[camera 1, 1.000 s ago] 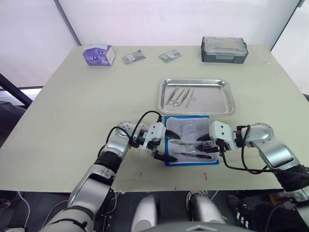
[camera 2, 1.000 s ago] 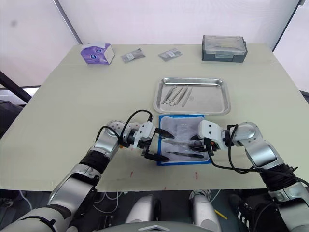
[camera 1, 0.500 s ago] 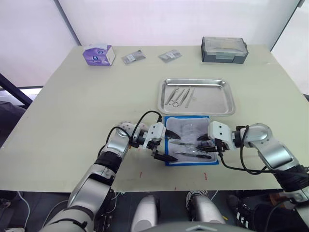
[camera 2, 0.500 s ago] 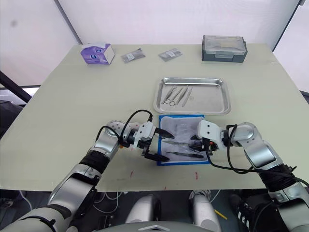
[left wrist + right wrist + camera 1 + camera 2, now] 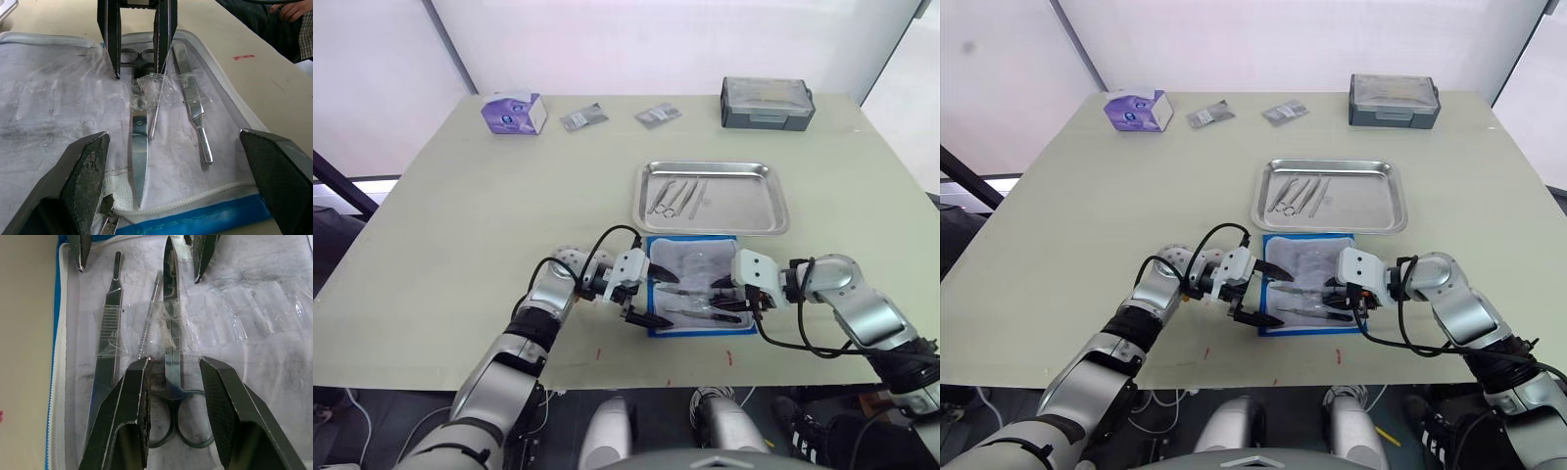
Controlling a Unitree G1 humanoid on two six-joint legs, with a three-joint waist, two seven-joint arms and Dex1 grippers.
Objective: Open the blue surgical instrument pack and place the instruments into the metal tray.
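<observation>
Blue surgical instrument pack (image 5: 697, 285) open, at 6 o'clock of metal tray (image 5: 713, 197). Right gripper (image 5: 173, 382) spread, straddling scissors (image 5: 171, 357) above ring handles. Left gripper (image 5: 173, 171) spread wide at pack's left edge. Risk: clear tape across scissors and probe (image 5: 148, 316) may drag both out together, or lift lining.

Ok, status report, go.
Both grippers open: left gripper at the pack's edge, right gripper straddling the scissors. Pack open, three tools inside taped down. Some instruments already in the metal tray.
</observation>
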